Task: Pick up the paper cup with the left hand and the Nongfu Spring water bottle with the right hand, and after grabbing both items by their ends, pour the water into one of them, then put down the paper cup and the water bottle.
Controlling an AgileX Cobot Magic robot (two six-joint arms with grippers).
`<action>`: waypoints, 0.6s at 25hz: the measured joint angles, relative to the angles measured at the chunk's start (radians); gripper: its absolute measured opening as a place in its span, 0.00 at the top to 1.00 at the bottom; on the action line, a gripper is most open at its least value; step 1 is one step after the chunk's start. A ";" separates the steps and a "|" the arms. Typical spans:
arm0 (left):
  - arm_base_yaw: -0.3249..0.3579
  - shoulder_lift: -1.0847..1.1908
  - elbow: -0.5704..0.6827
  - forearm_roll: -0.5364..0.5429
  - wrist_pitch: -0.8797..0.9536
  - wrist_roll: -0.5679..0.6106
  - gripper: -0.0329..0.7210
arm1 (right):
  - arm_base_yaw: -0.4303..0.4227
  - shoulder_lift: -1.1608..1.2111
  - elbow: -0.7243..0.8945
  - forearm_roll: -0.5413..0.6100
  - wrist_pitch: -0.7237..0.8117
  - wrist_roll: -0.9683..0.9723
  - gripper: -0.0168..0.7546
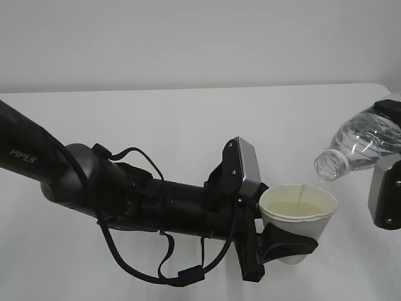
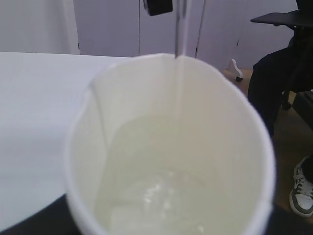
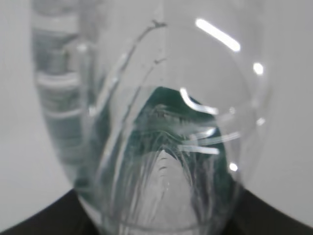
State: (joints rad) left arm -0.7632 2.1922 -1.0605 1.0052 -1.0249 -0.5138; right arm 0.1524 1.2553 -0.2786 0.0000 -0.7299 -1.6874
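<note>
**Water running from bottle into cup**

Cup (image 1: 299, 216) sits nearest, held above the tabletop (image 1: 188, 125) toward its front right part, upright and gripped low on its body by the left hand (image 1: 285, 244). The black fingers (image 1: 282, 241) wrap the lower wall, about half spread, closed on the cup. A grey camera block (image 1: 245, 166) sits just behind the rim, and the black arm (image 1: 37, 160) marked "PIPER" runs back toward the left edge with cables (image 1: 144, 263) looped beneath it.

Inside the cup lies a pool of water (image 2: 161, 186), pale against the cream lining; the left wrist view shows it filling the bottom part, with ripples where the stream lands. A thin clear stream drops straight down past the far rim into it.

Just right of the cup and higher, the bottle (image 1: 360, 147) is tilted steeply, its open neck pointing down and left, the mouth just above the cup's right rim without touching it. Water remains in the tilted body. The right hand (image 1: 388, 182) holds the bottle at its base end by the right edge of the exterior view, with a grey plate showing below; its fingers are mostly out of sight, about half spread around the bottle. In the right wrist view the bottle fills the picture, clear and ribbed, a dark green shape (image 3: 171, 127) showing through it.

Beyond, the white tabletop runs to a plain pale wall (image 1: 200, 37).
</note>
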 joint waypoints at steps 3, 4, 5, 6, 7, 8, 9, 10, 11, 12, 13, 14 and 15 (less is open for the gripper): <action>0.000 0.000 0.000 0.000 0.000 0.000 0.45 | 0.000 0.000 0.000 0.000 0.000 0.000 0.52; 0.000 0.000 0.000 0.000 0.000 0.000 0.45 | 0.000 0.000 0.000 0.000 0.000 0.000 0.52; 0.000 0.000 0.000 0.000 0.000 0.000 0.45 | 0.000 0.000 0.000 0.000 0.000 0.000 0.52; 0.000 0.000 0.000 0.000 0.000 0.000 0.45 | 0.000 0.000 0.000 0.000 0.000 0.000 0.52; 0.000 0.000 0.000 0.000 0.000 0.000 0.45 | 0.000 0.000 0.000 0.000 -0.002 0.000 0.52; 0.000 0.000 0.000 0.000 0.000 0.000 0.45 | 0.000 0.000 0.000 0.000 -0.002 0.000 0.52; 0.000 0.000 0.000 0.000 0.000 0.000 0.45 | 0.000 0.000 0.000 0.000 -0.002 0.000 0.52; 0.000 0.000 0.000 0.000 0.000 0.000 0.45 | 0.000 0.000 0.000 0.000 -0.002 0.000 0.52; 0.000 0.000 0.000 0.000 0.000 0.000 0.45 | 0.000 0.000 0.000 0.000 -0.002 0.000 0.52; 0.000 0.000 0.000 0.000 0.002 0.000 0.45 | 0.000 0.000 0.000 0.000 -0.002 0.000 0.52; 0.000 0.000 0.000 0.000 0.002 0.000 0.45 | 0.000 0.000 0.000 0.000 -0.002 0.000 0.52; 0.000 0.000 0.000 0.000 0.002 0.000 0.45 | 0.000 0.000 0.000 0.000 -0.002 0.000 0.52; 0.000 0.000 0.000 0.000 0.004 0.000 0.45 | 0.000 0.000 0.000 0.000 -0.002 0.005 0.52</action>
State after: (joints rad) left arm -0.7632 2.1922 -1.0605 1.0056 -1.0208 -0.5138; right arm 0.1524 1.2553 -0.2786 0.0000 -0.7317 -1.6821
